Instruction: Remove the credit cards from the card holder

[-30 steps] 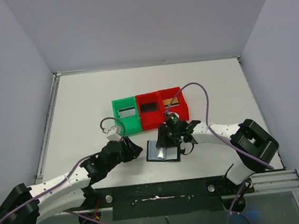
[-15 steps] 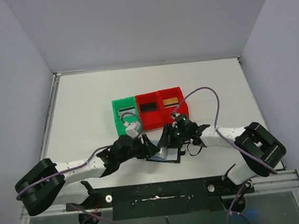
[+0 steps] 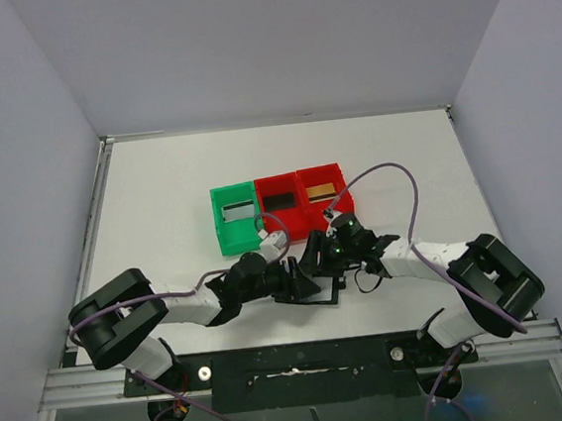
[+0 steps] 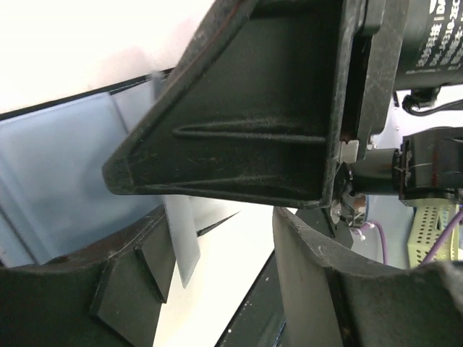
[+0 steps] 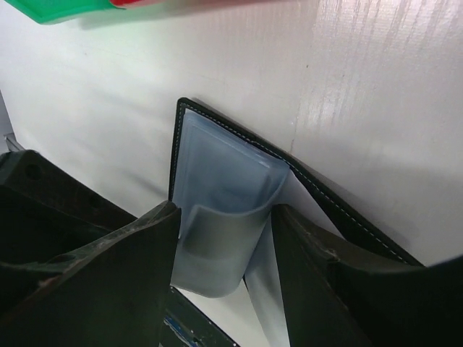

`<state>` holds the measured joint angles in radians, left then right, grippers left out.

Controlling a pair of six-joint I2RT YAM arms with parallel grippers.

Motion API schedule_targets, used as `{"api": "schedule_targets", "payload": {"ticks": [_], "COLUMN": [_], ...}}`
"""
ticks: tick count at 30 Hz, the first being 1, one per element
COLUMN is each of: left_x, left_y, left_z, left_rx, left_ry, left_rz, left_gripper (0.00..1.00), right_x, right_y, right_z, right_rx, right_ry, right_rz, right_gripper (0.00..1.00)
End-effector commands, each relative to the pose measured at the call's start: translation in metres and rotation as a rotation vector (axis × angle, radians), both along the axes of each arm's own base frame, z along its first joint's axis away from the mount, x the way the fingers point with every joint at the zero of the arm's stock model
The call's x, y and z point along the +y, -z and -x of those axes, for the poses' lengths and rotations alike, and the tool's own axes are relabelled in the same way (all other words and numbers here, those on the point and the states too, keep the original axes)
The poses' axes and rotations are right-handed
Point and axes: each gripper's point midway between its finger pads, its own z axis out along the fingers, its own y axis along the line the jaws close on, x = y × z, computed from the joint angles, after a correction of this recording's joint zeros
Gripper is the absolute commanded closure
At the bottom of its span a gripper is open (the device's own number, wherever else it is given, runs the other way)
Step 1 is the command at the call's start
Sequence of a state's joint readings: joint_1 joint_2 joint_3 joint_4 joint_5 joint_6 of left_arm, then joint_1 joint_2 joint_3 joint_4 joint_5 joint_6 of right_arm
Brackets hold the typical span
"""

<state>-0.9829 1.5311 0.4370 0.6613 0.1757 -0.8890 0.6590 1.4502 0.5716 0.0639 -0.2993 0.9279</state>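
Note:
The card holder [image 3: 321, 293] lies open on the white table in front of the bins, mostly covered by both grippers. Its black cover and glossy grey-blue pockets [image 5: 217, 163] show in the middle of the right wrist view. My right gripper [image 3: 319, 259] stands over it, open, with one pocket leaf [image 5: 217, 249] curled up between its fingers. My left gripper [image 3: 300, 283] reaches in from the left, open, with a thin pale pocket leaf [image 4: 181, 238] beside its left finger. Of the credit cards, a silvery-grey one [image 3: 239, 211], a black one [image 3: 279, 201] and a gold one [image 3: 323, 189] each lie in a bin.
A green bin [image 3: 226, 238] and two red bins [image 3: 285, 228] [image 3: 344, 200] stand in a row just behind the holder. The right gripper's black finger [image 4: 239, 137] hangs close above my left fingers. Grey walls surround the table, and a metal rail runs along the near edge.
The left arm has swung right, from beside the holder onto its left edge. The right gripper has settled over the holder. Both pairs of jaws have widened.

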Motion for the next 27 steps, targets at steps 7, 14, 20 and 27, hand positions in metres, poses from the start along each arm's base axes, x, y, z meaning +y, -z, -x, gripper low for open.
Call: {"api": "schedule_targets", "payload": {"ticks": [7, 14, 20, 27], "left_x": [-0.038, -0.048, -0.054, -0.047], "left_y": [-0.045, -0.029, -0.006, -0.001], "left_z": [0.000, 0.004, 0.013, 0.019], "left_rx": [-0.098, -0.071, -0.043, -0.043], "left_ry": [0.102, 0.136, 0.158, 0.136], "left_rz": [0.149, 0.118, 0.068, 0.063], "left_gripper": [0.52, 0.54, 0.65, 0.65], "right_x": [-0.010, -0.063, -0.049, -0.017], "right_y": [-0.042, -0.052, -0.075, -0.065], "right_z": [-0.013, -0.020, -0.020, -0.018], "right_rx": [-0.104, -0.126, -0.161, -0.131], "right_ry": [0.023, 0.203, 0.148, 0.043], "right_rz": [-0.024, 0.197, 0.117, 0.079], "right_gripper": [0.27, 0.30, 0.53, 0.64]}}
